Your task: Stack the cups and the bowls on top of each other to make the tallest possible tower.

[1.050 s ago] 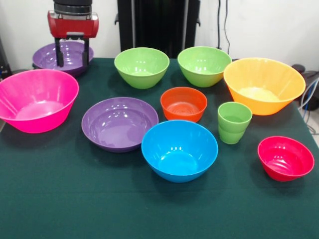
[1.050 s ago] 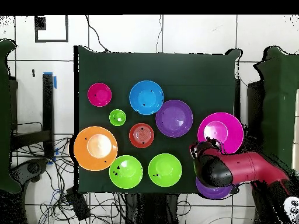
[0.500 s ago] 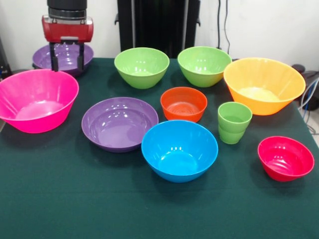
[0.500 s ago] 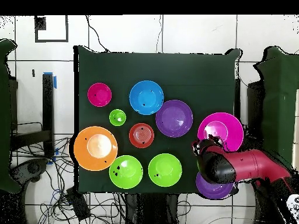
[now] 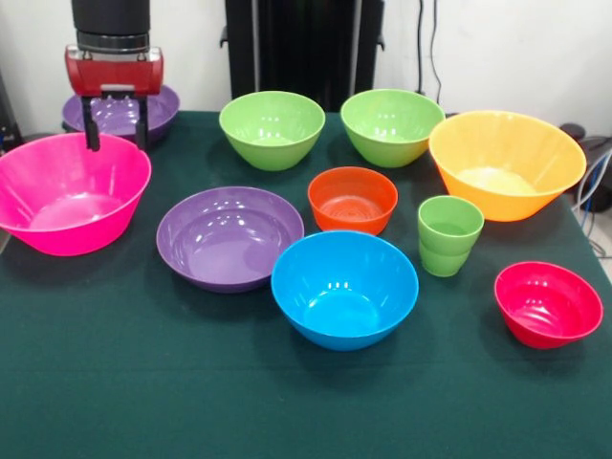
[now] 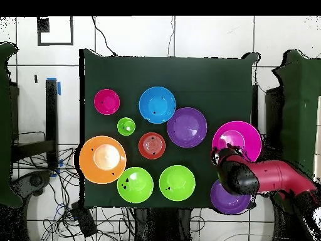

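The gripper (image 5: 114, 134) hangs with its two fingers spread apart and nothing between them, above the far rim of the hot-pink bowl (image 5: 67, 196) and in front of the far purple bowl (image 5: 167, 103). All the bowls sit separately on the green table (image 5: 191, 382) and look empty. One lime-green tumbler stands alone, between the yellow-orange bowl (image 5: 507, 164) and the red-pink bowl (image 5: 548, 304).

Bowls (image 5: 344, 287) crowd table (image 5: 143, 382); front strip free
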`<action>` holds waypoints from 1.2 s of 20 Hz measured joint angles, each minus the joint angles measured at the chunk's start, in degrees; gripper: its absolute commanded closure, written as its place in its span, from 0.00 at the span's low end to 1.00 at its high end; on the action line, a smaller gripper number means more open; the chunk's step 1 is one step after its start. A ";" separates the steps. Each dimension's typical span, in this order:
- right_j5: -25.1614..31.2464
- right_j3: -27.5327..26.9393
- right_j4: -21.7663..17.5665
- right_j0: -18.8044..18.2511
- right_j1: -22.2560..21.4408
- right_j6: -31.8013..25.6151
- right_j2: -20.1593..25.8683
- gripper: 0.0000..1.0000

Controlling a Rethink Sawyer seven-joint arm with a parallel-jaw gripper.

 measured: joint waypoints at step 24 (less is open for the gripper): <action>-0.82 -0.13 -3.68 0.88 1.67 0.00 -0.15 0.00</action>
